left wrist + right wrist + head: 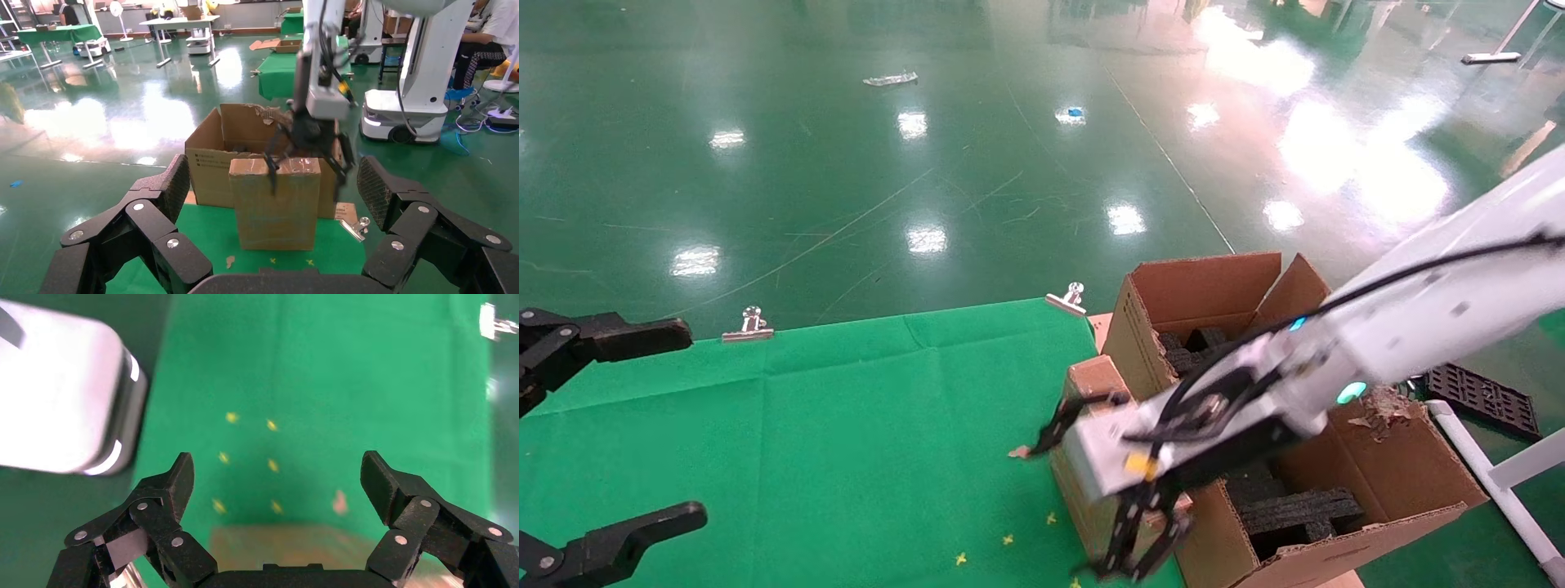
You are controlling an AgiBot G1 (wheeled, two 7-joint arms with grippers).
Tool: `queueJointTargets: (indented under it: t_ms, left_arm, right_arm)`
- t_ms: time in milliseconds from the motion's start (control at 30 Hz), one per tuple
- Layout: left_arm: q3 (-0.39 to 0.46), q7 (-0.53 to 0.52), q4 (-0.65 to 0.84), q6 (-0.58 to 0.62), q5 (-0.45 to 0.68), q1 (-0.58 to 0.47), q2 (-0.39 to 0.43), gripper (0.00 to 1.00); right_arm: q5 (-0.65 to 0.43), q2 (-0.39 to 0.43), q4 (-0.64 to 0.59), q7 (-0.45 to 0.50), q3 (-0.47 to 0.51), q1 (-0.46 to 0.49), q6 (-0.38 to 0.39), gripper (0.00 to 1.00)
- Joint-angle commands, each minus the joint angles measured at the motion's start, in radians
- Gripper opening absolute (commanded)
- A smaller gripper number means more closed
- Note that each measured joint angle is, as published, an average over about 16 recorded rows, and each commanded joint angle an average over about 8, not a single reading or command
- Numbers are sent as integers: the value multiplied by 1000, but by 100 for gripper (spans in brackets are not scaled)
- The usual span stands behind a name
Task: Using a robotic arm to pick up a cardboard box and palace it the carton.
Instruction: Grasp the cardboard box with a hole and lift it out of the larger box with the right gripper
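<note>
1. Now my right gripper (1107,498) is spread wide, both fingertips over the cloth beside the box (275,202), and it holds nothing yet.
2. From the left wrist view, one finger hangs in front of the near face of the box, the other past its right side; I cannot tell if they touch it.
3. The box stands upright on the green cloth (846,425), at its right edge, just beside the near wall of the carton (1385,482).
4. The carton is open, with black foam (1295,510) inside.
5. My left gripper (609,441) is parked at the left side of the cloth, also wide open.
6. I judge the step is the grasp: the pick-up is not yet done.
7. Next I should lower a little, close on the two sides of the box, lift it above the carton wall, and carry it right.
</note>
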Motion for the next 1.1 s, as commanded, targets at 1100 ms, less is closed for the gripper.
queueJointTargets:
  t_ms: [1100]
  left_arm:
    - [2,1,0,-1,-2,-1,-1,100]
  right_arm:
    - [-29,-118,-10,262,-715,580,18,100]
